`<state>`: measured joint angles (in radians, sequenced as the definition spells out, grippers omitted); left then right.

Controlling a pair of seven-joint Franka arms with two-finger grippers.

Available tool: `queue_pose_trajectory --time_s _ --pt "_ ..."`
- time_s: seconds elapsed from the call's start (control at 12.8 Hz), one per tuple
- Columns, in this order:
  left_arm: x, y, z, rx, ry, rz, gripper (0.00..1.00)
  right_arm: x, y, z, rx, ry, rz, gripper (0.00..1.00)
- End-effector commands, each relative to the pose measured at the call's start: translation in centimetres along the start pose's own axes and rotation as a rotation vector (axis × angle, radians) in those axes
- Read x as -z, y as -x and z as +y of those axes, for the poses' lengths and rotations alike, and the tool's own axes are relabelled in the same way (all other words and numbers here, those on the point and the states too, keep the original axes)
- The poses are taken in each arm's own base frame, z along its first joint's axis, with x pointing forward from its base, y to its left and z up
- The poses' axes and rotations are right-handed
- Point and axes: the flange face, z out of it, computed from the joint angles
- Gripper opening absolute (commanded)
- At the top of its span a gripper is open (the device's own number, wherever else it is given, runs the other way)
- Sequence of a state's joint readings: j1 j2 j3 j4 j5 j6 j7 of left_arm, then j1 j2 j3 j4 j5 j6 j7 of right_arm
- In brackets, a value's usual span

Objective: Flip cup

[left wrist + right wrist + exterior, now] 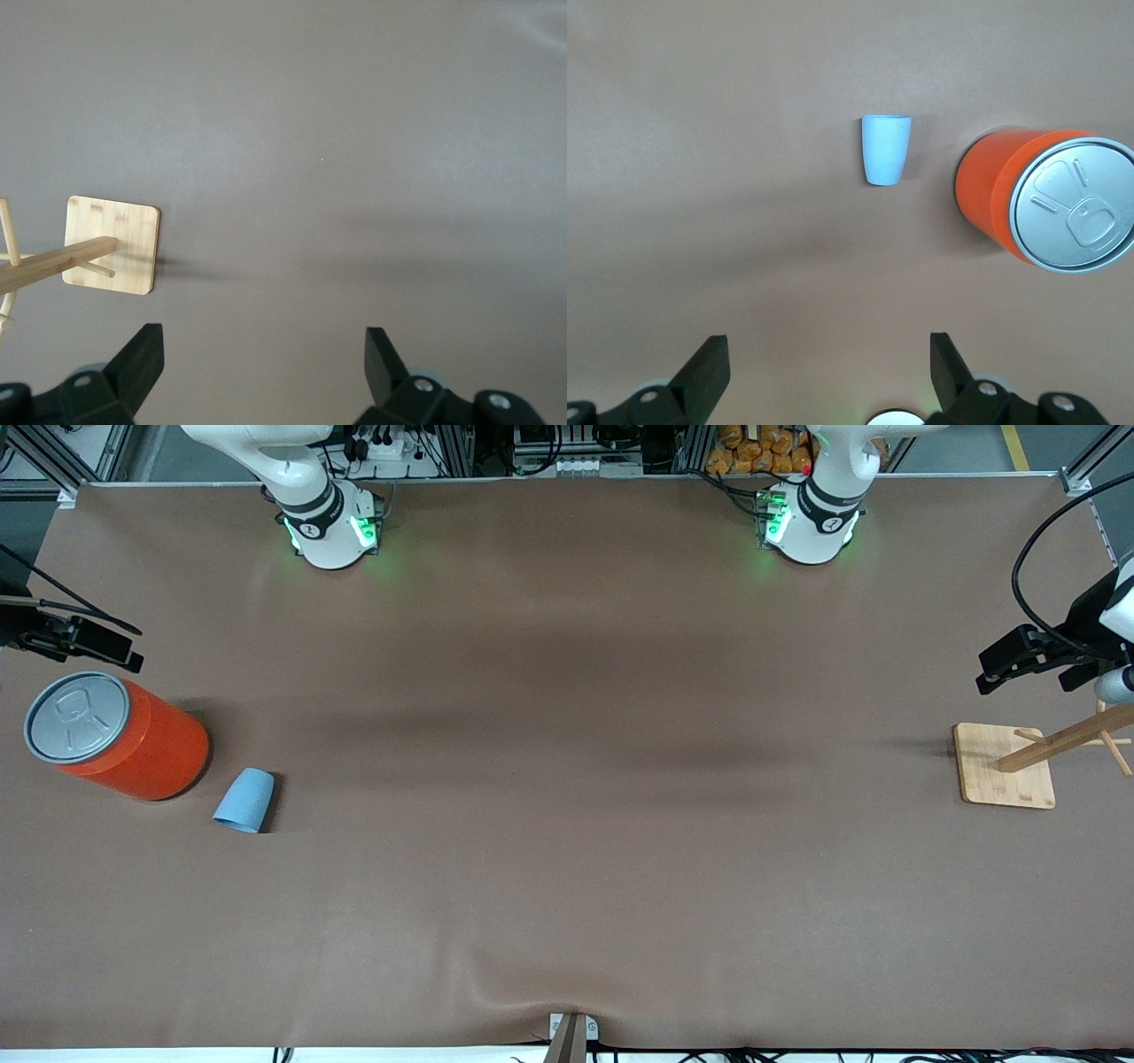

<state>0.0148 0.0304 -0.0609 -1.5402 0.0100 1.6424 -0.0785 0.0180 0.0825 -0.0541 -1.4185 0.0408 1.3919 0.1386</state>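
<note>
Meanwhile, lying on its side on the worktop (567, 824), cup (245, 800) just beside orange can (120, 735); right gripper (828, 367) above, fingers wide; left gripper (264, 359) waiting near wooden stand (1005, 766), fingers wide.

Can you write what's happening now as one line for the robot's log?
cup: beside orange can, untouched | right gripper: open, high above them | left gripper: open, waiting near wooden stand

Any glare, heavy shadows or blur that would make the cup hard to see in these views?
Front view: the cup is sharp, its small shadow falling toward the left arm's end; soft broad shadows band the table. Right wrist view: cup evenly lit, mild sheen on the orange can lid. Left wrist view: no cup visible.
</note>
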Motion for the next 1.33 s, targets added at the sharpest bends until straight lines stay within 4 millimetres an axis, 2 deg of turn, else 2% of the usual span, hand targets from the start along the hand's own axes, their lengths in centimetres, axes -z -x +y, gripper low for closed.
queue_pose_trajectory --time_s 0.0,0.31,0.47,0.55,0.78,0.94,1.09,1.25 --pt "0.3 0.0 0.0 0.004 0.013 -0.01 1.0 0.8 0.3 0.1 0.012 0.012 -0.003 1.0" --pt "0.4 0.0 0.4 0.007 0.012 -0.005 1.0 0.4 0.7 0.2 0.012 0.012 -0.014 1.0" --pt "0.4 0.0 0.4 0.005 0.012 -0.005 1.0 -1.2 0.3 0.2 0.011 0.015 -0.036 1.0" --pt "0.4 0.0 0.4 0.005 0.012 -0.005 1.0 -2.8 -0.3 0.3 0.008 0.015 -0.047 1.0" --pt "0.4 0.0 0.4 0.005 0.012 -0.007 1.0 -9.8 -2.6 -0.4 0.013 0.008 -0.019 1.0" --pt "0.4 0.0 0.2 0.012 0.015 -0.007 1.0 -15.5 -4.3 -0.2 0.011 0.009 -0.008 1.0" --pt "0.4 0.0 0.4 0.009 0.013 -0.007 1.0 -22.8 -5.6 0.9 0.058 0.015 -0.045 1.0" --pt "0.4 0.0 0.5 0.008 0.014 -0.007 1.0 -27.7 -6.9 2.7 0.053 0.015 -0.04 1.0"
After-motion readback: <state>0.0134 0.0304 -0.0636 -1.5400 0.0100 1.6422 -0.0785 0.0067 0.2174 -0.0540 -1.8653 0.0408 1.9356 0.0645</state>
